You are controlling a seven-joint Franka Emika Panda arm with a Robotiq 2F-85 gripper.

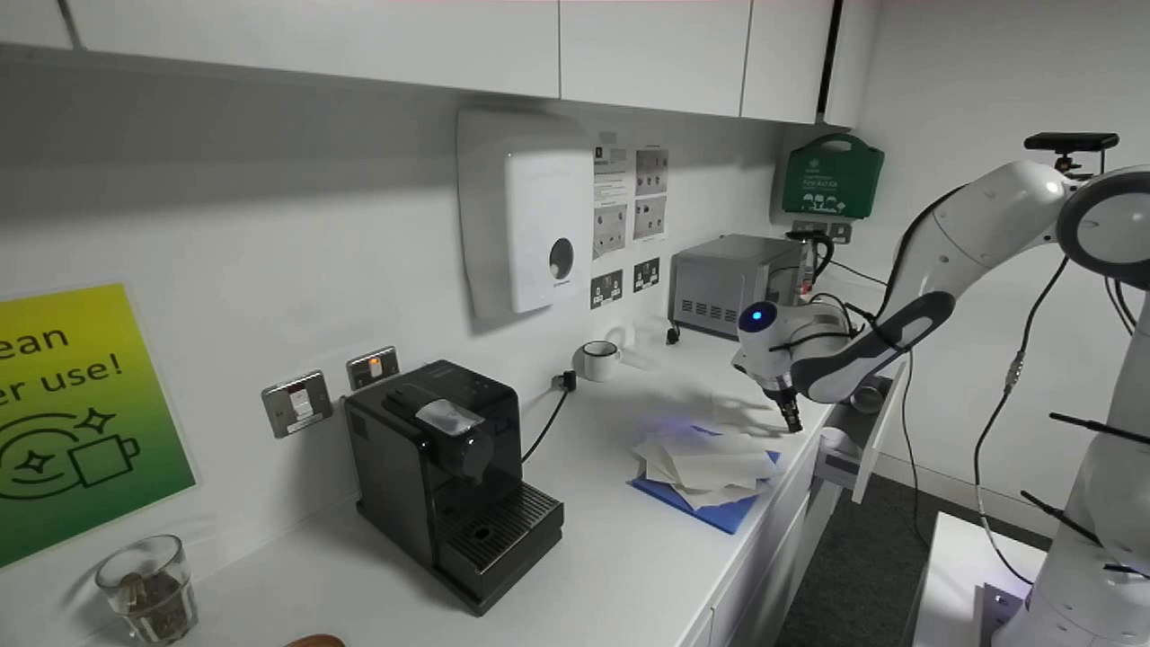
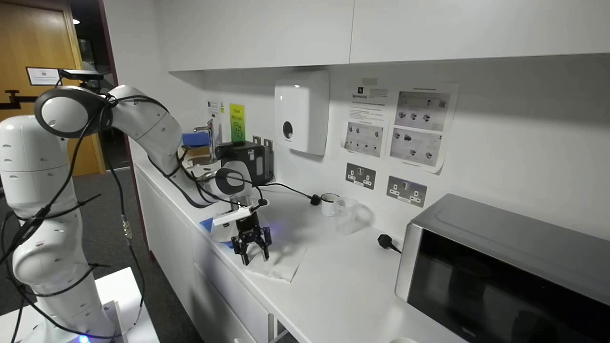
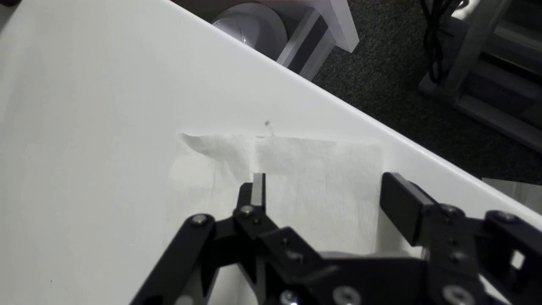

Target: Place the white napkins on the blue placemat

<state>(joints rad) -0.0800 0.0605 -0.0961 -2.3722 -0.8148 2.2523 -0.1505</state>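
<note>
White napkins (image 1: 710, 463) lie in two places. Reading from the left in an exterior view, past the black coffee machine (image 1: 395, 458), an untidy heap of them, edges overlapping, covers much of the blue placemat (image 1: 719, 514). Further right, off the placemat, a lone napkin (image 2: 281, 266) lies on the table (image 2: 343, 286). Over it hangs the pincer (image 2: 255, 257), its fingers (image 3: 402, 205) well apart, holding nothing; whether they touch paper I can't tell. That sheet is, I'd guess, next to go. It should be nearly weightless, limp and quick to tear, so pinching the puckered fold (image 3: 211, 148) near a corner seems wiser than scraping at flat paper. Only the wrist view shows that fold plainly, yet the placemat falls outside it; in an exterior view the arm (image 2: 152, 128) partly hides the placemat.
</note>
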